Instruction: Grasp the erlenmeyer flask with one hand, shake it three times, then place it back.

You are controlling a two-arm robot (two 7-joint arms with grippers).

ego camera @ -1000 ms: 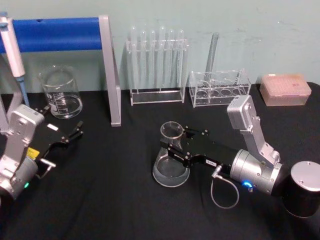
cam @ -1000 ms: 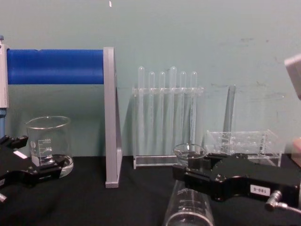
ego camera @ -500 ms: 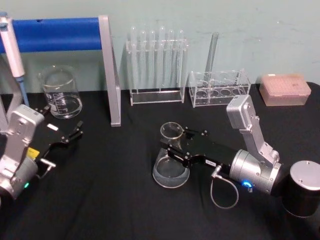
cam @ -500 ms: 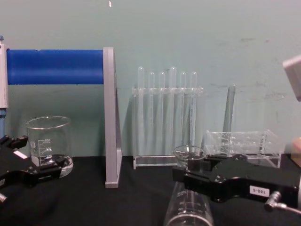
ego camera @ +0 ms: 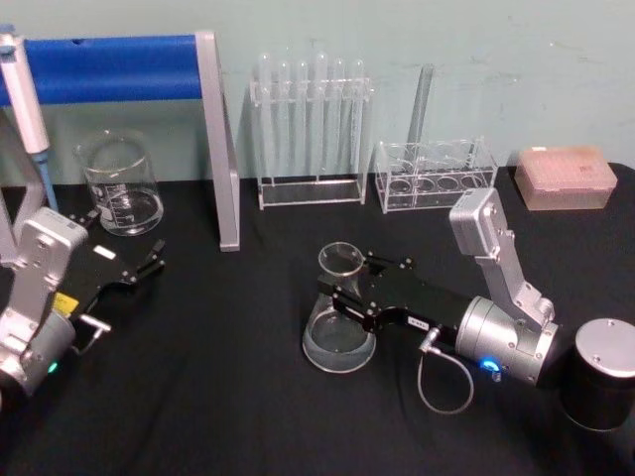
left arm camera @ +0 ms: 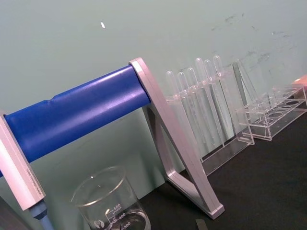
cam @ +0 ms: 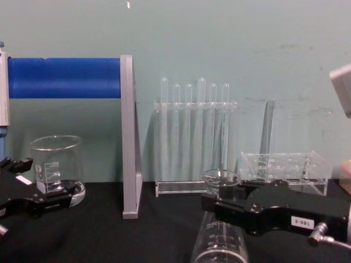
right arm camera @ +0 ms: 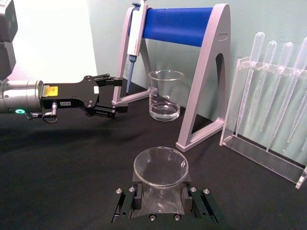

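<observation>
The erlenmeyer flask (ego camera: 338,335) stands upright near the middle of the black desk (ego camera: 238,397), its wide base on the cloth. The right gripper (ego camera: 353,283) reaches in level from the desk's right side and is clenched on the flask's narrow neck just under the rim, one black finger (right arm camera: 128,200) pressed to each side. The left gripper (ego camera: 145,264) hangs near the desk's left edge, well apart from the flask, its fingers spread and holding nothing.

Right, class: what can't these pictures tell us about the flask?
Chest view: base of the erlenmeyer flask, cut off by the bottom edge.
Right wrist view: its lower body, hidden behind the right gripper and the bottom edge.
Head view: its graduation marks, too small to read.
</observation>
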